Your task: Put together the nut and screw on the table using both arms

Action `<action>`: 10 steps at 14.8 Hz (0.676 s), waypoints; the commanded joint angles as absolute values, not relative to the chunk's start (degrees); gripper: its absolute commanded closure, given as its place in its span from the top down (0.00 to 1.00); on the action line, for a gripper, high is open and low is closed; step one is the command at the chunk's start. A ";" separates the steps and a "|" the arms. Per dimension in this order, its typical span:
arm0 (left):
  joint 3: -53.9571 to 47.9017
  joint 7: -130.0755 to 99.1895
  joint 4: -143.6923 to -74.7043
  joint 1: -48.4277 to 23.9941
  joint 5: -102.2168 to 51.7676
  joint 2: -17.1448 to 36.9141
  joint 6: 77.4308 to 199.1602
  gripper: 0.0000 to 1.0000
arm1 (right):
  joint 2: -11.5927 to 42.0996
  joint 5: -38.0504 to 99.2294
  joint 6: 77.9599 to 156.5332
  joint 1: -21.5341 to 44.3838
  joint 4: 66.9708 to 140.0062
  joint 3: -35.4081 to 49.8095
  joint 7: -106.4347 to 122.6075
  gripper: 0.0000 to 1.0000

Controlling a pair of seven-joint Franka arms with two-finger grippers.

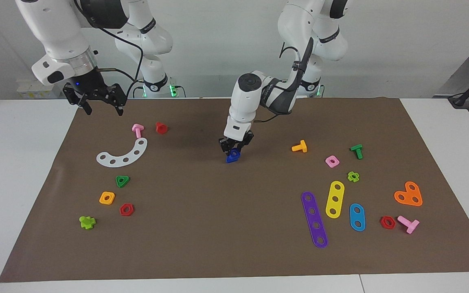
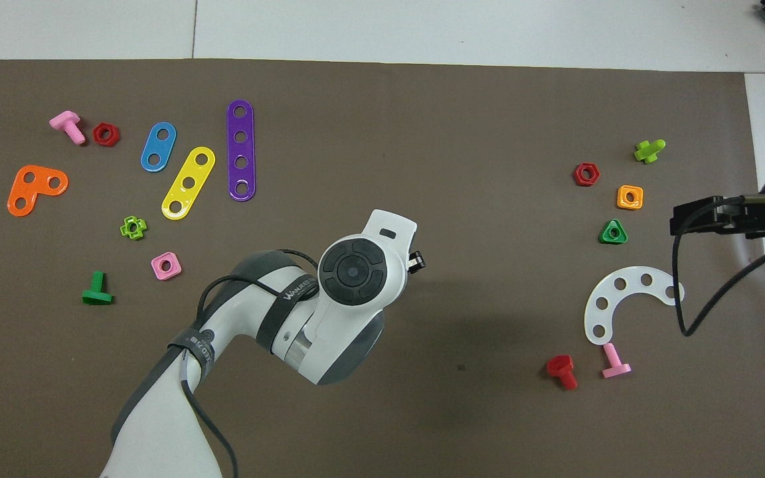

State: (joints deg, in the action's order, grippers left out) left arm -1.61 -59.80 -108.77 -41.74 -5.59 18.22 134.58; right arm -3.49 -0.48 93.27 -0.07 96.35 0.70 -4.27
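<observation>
Purple strip (image 1: 314,219) lies nearest the camera, untouched. Left gripper (image 1: 235,149), low over mid-mat (image 1: 218,228), is clamped on a dark-blue piece (image 1: 233,156), nut or screw unclear. Right gripper (image 1: 101,106) waits, fingers spread, empty. Judgement: pickup stage; mating remains.

A purple strip (image 1: 314,220), yellow strip (image 1: 334,199) and blue strip (image 1: 357,217) lie side by side near an orange heart-shaped plate (image 1: 408,194).

left gripper (image 1: 235,148): hidden under its own arm in the overhead view
blue piece (image 1: 233,156): nut or screw, too small to tell
</observation>
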 commanded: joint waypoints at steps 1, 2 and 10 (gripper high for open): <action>-1.76 -59.50 -110.57 -42.54 -5.01 19.16 135.70 0.00 | -4.66 0.97 93.16 -0.53 97.56 0.88 -2.55 1.00; -1.76 -59.50 -110.65 -42.54 -5.01 19.16 135.70 0.00 | -4.66 0.97 93.25 -0.53 97.56 0.88 -2.55 1.00; -1.50 -60.03 -102.14 -41.22 -7.55 20.91 128.33 0.00 | -4.66 1.14 93.78 -0.53 97.73 0.97 -2.55 1.00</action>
State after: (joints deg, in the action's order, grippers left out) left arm -1.63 -59.80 -106.69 -41.64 -6.02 18.73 131.90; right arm -3.49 -0.47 93.27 -0.07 96.38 0.81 -4.25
